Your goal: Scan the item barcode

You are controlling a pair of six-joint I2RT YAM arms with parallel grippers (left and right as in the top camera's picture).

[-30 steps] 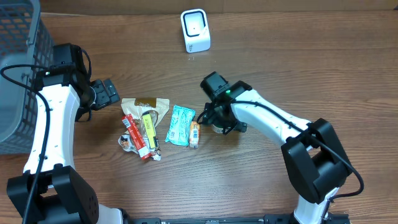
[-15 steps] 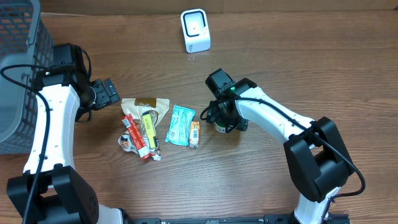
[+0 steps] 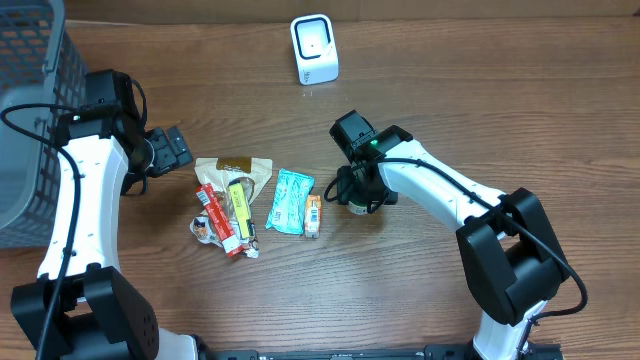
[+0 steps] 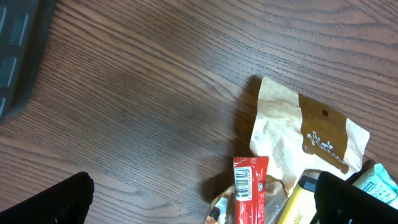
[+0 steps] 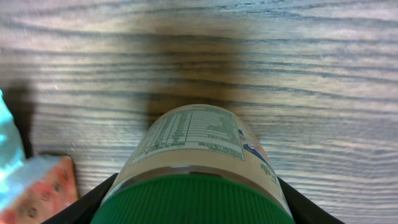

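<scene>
1. Centre of the overhead view: the bottle [image 3: 357, 207] stands on the worktop [image 3: 520, 100], mostly hidden under the right pincer [image 3: 358, 199], which comes at it from above. The white scanner [image 3: 314, 48] stands well apart, toward 11 o'clock from the bottle. At 9 o'clock lie snacks: an orange packet [image 3: 313, 215] near the bottle, a teal packet [image 3: 290, 200], a yellow bar [image 3: 240, 205], a red bar [image 3: 217, 217] and a brown pouch [image 3: 234, 168]. The left pincer [image 3: 172, 150] hangs at 10 o'clock of that heap, with the grey basket [image 3: 30, 110] further out toward 9 o'clock.

2. Left wrist view: its fingers [image 4: 56, 202] sit wide apart in the lower corners with nothing between them, so this pincer is open and idle above the pouch and the red bar.

3. Right wrist view: the bottle's green cap [image 5: 193, 202] fills the bottom edge, and a printed label faces the camera. Dark fingers [image 5: 87, 199] flank the cap at 8 and 4 o'clock. They already press on it.

4. Judgement: the grasp is the step in hand.
   - Hold squarely across the cap, centred, so the round bottle does not twist or tip.
   - Stay clear of the orange packet at 8 o'clock.
   - Lift straight up.
   - No barcode shows on this side, so the bottle will likely need turning until the code faces the scanner's window, with the fingers kept off it.
</scene>
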